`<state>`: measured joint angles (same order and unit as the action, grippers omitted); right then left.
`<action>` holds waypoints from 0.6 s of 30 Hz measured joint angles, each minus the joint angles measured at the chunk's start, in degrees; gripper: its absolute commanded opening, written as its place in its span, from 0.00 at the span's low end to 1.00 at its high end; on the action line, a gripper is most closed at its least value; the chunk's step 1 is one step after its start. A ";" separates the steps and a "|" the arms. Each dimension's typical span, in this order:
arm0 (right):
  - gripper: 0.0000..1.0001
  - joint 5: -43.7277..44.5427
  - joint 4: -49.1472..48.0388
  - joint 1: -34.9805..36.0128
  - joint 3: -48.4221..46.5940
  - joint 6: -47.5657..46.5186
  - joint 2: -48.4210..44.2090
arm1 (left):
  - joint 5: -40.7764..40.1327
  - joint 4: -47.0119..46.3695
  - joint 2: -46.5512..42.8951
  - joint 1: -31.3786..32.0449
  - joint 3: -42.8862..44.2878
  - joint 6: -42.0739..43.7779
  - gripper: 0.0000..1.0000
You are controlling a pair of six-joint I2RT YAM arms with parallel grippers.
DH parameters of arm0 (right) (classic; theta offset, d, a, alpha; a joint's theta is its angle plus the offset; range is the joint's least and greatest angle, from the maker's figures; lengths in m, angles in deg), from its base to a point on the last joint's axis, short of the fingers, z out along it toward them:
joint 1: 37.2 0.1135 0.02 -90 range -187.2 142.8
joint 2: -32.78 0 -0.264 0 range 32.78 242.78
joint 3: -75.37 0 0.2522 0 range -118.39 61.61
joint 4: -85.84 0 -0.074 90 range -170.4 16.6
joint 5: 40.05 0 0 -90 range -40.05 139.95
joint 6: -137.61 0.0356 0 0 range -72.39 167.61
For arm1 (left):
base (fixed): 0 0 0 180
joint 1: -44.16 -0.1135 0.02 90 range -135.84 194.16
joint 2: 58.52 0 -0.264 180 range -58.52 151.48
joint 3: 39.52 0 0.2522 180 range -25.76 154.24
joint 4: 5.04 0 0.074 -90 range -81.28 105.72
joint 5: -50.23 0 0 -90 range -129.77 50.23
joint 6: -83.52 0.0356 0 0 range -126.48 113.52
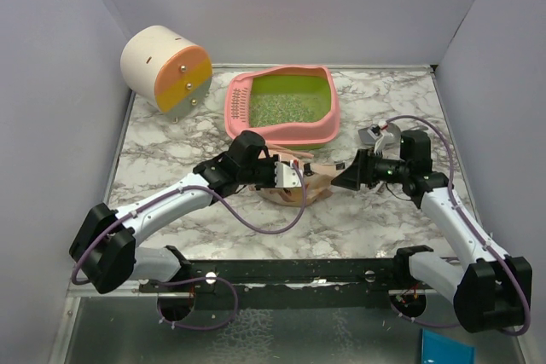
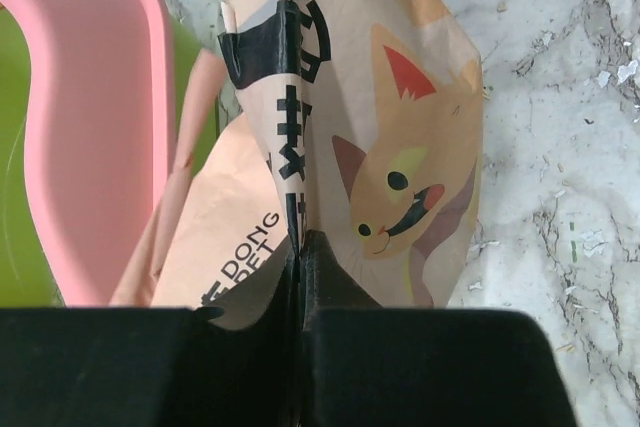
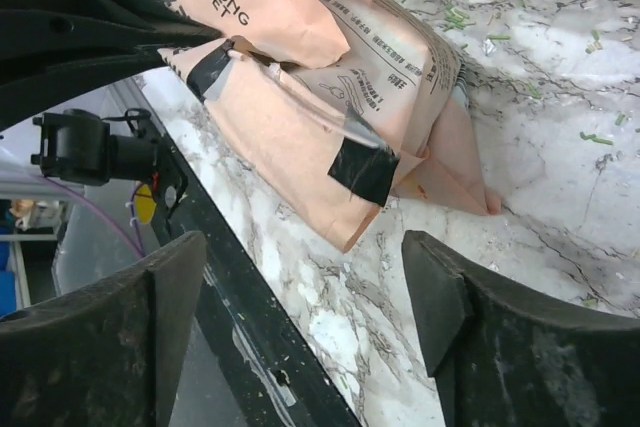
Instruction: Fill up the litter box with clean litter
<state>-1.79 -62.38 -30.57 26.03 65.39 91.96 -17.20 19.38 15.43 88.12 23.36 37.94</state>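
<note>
Here, cat pouch (image 2: 380, 147) w/ "DONG PET" print, left claw (image 2: 302, 252) pinching it

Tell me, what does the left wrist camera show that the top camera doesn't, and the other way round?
Only the left wrist view: the cartoon cat and black lettering on the pouch, and the left gripper pinching its edge. Only the top view: the cream-and-orange cylinder, the clean litter in the litter box, the open right gripper. Both: the pouch, the litter box's pink rim, the marble table.
</note>
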 measured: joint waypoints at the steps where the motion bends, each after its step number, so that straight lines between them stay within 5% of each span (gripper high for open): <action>1: 0.83 0.59 0.66 -0.02 -0.20 -0.09 -0.48 | -0.44 -0.15 -0.02 0.04 0.00 -0.11 0.00; 9: 0.85 3.06 2.45 0.42 -2.82 -1.84 -5.88 | -1.66 0.28 -0.68 0.07 0.00 -0.98 0.00; 12: 0.75 4.20 1.31 2.29 -2.82 -3.37 -9.31 | -1.64 0.74 -0.87 0.17 0.00 -1.18 0.00; 15: 0.52 6.32 -0.61 4.66 -2.86 -5.49 -11.93 | -1.64 1.16 -0.90 0.22 0.17 -1.25 0.00; 18: 0.57 7.69 -1.90 6.58 -4.11 -7.72 -10.97 | -1.60 1.90 -0.87 0.28 0.68 -1.40 0.00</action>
<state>5.90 -64.28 -23.99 21.93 57.68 80.98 -18.80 21.28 14.56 88.41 24.04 36.54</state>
